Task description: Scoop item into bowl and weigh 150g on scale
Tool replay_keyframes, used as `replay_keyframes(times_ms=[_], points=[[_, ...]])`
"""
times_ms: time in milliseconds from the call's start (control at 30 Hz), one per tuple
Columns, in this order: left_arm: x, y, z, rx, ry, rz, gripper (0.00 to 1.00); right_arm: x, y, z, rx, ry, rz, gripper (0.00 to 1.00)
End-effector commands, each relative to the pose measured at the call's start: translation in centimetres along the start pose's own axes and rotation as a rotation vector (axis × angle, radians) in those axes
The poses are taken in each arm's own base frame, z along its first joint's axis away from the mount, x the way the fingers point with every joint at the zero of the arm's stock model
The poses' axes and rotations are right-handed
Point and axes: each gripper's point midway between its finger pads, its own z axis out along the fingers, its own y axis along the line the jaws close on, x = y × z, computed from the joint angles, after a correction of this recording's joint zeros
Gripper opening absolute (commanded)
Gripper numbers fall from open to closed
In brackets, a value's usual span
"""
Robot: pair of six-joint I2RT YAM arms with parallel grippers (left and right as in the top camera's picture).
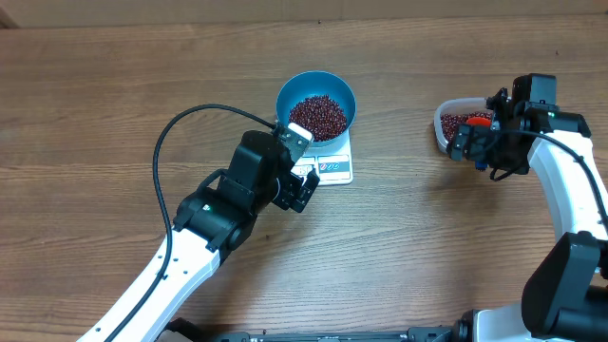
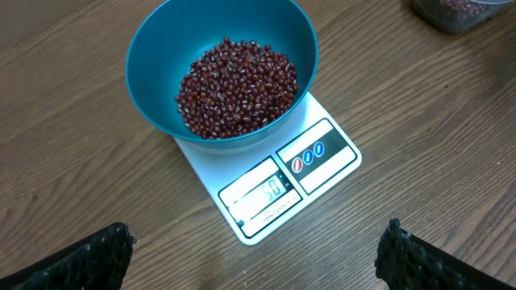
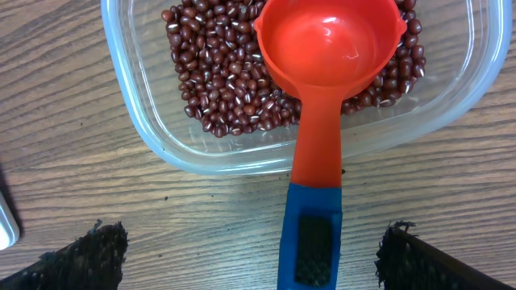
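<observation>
- The table (image 1: 114, 85) was brown wood-grain laminate with long seams running across it, and it filled most of every view.
- At the left, the left arm (image 1: 223, 209) reached in from the bottom edge, black above and white below, with a black cable (image 1: 163, 142) looping over the wood beside it.
- The left gripper (image 1: 302, 182) hung just short of the scale's near edge. Its fingers (image 2: 97, 258) stood wide apart and held nothing.
- The scale (image 1: 334, 169) lay flat on the table, white, with its display and label panel toward the left gripper. The digits were lit, but I could not read them with certainty.
- The bowl (image 1: 285, 100) sat upright on the scale, covering most of the platform.
- Beans (image 1: 318, 116) lay heaped in the bottom of the bowl, well below the rim.
- Bare wood separated the scale from the tub (image 1: 443, 119), which stood well apart to the right.
- More beans (image 3: 218, 72) covered the floor of the tub in a thin layer.
- The scoop (image 3: 330, 48) rested in the tub, cup up and empty on the beans, with its blue handle end sticking out over the rim.
- The right gripper (image 1: 472, 142) hovered over the tub's edge. Its fingers (image 3: 97, 254) were spread wide on either side of the handle, clear of it.
</observation>
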Motion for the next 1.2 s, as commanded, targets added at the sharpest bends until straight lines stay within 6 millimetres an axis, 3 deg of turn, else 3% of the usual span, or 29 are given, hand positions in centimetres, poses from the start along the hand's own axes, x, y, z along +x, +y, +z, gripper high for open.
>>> replay_keyframes(times_ms=[0,1167], points=[[-1.27,0.11,-0.49,0.003,-0.029,0.009,1.0,-1.08,-0.1,-0.5,0.005,-0.029,-0.008,1.0],[-0.66,-0.04,-0.49,0.011,-0.005,-0.001,0.99,-1.08,-0.1,-0.5,0.005,-0.029,-0.008,1.0]])
